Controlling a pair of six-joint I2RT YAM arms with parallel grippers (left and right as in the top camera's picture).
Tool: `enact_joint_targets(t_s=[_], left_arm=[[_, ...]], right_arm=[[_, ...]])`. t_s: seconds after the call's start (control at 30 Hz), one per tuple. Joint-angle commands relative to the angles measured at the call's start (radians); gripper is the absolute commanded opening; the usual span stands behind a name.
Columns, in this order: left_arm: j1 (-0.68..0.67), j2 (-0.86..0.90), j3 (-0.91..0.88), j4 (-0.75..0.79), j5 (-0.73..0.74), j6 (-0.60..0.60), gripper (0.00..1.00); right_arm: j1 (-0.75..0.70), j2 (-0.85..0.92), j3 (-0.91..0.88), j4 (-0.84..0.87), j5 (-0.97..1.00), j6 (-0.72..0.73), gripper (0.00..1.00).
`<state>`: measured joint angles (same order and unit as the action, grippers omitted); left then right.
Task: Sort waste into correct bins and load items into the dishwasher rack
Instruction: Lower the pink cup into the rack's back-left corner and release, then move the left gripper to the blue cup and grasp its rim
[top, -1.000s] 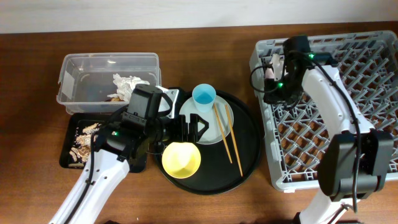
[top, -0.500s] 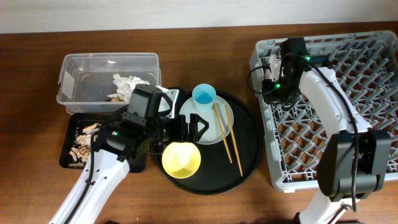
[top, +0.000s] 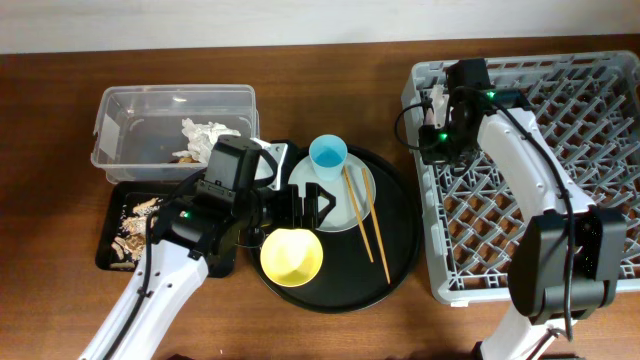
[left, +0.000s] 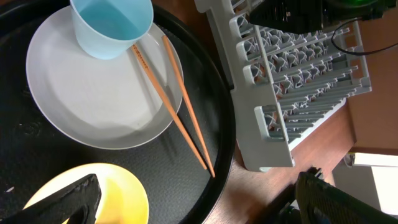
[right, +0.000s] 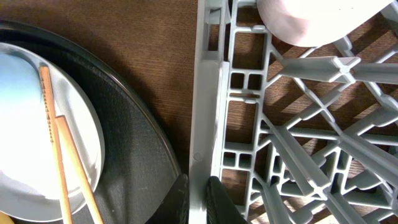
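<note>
The right gripper hangs with its fingers drawn almost together, only a sliver between them and nothing pinched. Straight beneath its tips runs the near wall of the dishwasher rack, so it sits over the rim rather than over a cell. Just ahead of it, inside the rack, the pink cup rests among the pegs, apart from the fingers. Only its edge shows, so which way up it stands cannot be told. To the gripper's other side, past a strip of worktop, lies the round black tray.

The left gripper is spread wide and empty above that tray. Right under it, toward one finger, sits the yellow bowl. It is the closest piece and probably the next pick, which would explain the broad opening, since a bowl wall needs room. Ahead of the gripper, beyond the bowl, the pale plate carries the light-blue cup upright. The chopsticks lie side by side, one end on the plate and the other on the tray.

Behind this gripper, well apart, the clear tub holds the crumpled napkin, and the shallow black tray holds the food scraps. The waste looks sorted, so the dishes appear to be what is left to load.
</note>
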<state>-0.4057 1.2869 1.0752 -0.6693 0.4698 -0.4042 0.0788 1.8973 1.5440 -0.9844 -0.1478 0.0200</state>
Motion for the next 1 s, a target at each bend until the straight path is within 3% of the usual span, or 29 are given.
enact_joint_targets(t_s=[0.0, 0.1, 0.27, 0.33, 0.4, 0.57, 0.8, 0.83, 0.9, 0.93, 0.97], left_arm=[[0.003, 0.003, -0.005, 0.002, -0.007, 0.01, 0.99], [0.003, 0.003, -0.005, 0.002, -0.007, 0.01, 0.99], [0.003, 0.003, -0.005, 0.002, -0.007, 0.01, 0.99], [0.003, 0.003, -0.005, 0.002, -0.007, 0.01, 0.99], [0.003, 0.003, -0.005, 0.002, -0.007, 0.01, 0.99], [0.003, 0.003, -0.005, 0.058, -0.018, 0.01, 0.99], [0.003, 0.008, -0.005, 0.142, -0.27, -0.055, 0.99], [0.003, 0.014, -0.005, 0.164, -0.293, -0.073, 0.82], [0.003, 0.027, -0.005, 0.196, -0.303, -0.107, 0.34], [0.003, 0.04, -0.004, 0.212, -0.303, -0.134, 0.27], [0.003, 0.051, 0.001, 0.214, -0.302, -0.142, 0.27]], right_arm=[[0.026, -0.006, -0.009, -0.003, -0.051, -0.009, 0.24], [0.019, -0.013, 0.004, -0.014, -0.051, -0.014, 0.45], [0.004, -0.059, 0.124, -0.124, -0.051, -0.017, 0.56], [0.004, -0.09, 0.198, -0.209, -0.051, -0.017, 0.72], [0.004, -0.124, 0.247, -0.275, -0.051, -0.016, 0.98], [0.005, -0.168, 0.272, -0.31, -0.051, -0.016, 0.99], [0.005, -0.163, 0.272, -0.31, -0.051, -0.016, 0.98], [0.005, -0.163, 0.272, -0.31, -0.051, -0.016, 0.99], [0.005, -0.163, 0.272, -0.31, -0.051, -0.016, 0.99], [0.005, -0.162, 0.272, -0.31, -0.051, -0.016, 0.99], [0.005, -0.162, 0.272, -0.31, -0.051, -0.016, 0.99]])
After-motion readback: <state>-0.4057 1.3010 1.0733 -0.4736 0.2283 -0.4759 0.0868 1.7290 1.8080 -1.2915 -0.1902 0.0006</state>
